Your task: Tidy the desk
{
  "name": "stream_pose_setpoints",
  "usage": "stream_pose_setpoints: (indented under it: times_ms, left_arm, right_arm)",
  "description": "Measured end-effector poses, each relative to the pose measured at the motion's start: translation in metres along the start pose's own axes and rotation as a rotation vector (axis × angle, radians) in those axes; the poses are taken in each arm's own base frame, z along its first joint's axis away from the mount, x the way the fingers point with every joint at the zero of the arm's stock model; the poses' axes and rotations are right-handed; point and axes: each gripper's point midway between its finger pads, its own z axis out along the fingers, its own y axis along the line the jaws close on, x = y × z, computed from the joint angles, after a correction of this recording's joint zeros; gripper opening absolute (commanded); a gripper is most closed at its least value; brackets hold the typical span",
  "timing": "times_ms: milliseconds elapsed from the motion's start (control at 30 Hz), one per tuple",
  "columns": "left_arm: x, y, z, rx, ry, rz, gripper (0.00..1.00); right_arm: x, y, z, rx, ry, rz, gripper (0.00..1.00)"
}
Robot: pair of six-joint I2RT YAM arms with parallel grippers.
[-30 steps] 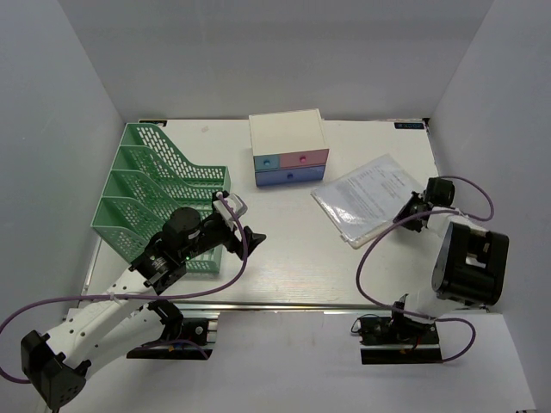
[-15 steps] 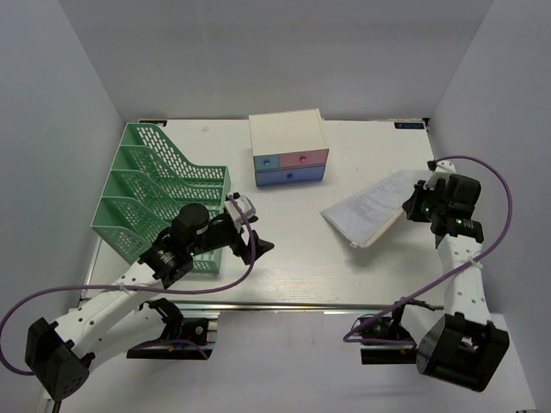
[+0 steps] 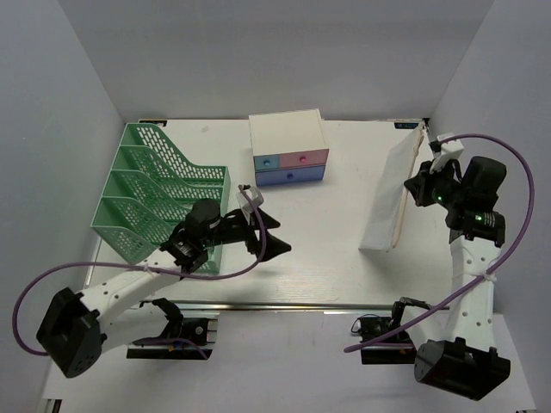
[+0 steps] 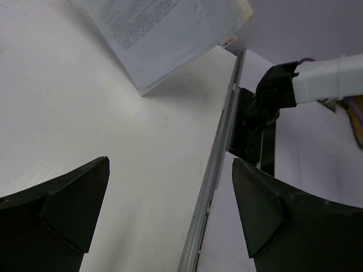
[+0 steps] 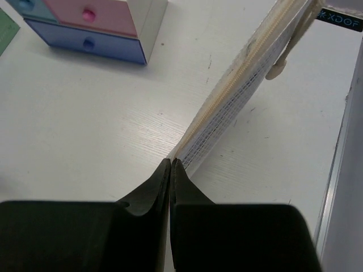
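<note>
One document pouch (image 3: 389, 194), previously flat, now raised at desk (image 3: 327, 254) 3 o'clock, pinched by right gripper (image 3: 415, 185), ready for filing; left gripper (image 3: 274, 234) spread.

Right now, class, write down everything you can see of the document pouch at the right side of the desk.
The document pouch is a flat, translucent white sleeve with a mesh pattern, plastic by its look. It has a cream zip along one edge and a pale pull tab. Printed sheets show through it. It stands tilted up on edge rather than lying flat, at the right side of the desk. The right gripper, shut, pinches one edge. The pouch's lowest corner looks at or just above the desktop.
</note>
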Motion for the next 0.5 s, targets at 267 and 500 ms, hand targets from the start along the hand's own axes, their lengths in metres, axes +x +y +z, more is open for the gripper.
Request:
stream_pose_setpoints:
  times_ms: [267,500]
  left_arm:
    - [0.015,0.012,0.043,0.059,-0.026,-0.242,0.98]
    - [0.029,0.028,0.07,0.061,-0.038,-0.391,0.98]
  right_arm:
    - [0.01,0.014,-0.008,-0.068,0.048,-0.031,0.0]
    - [-0.036,0.028,-0.027,-0.121,-0.047,-0.132,0.0]
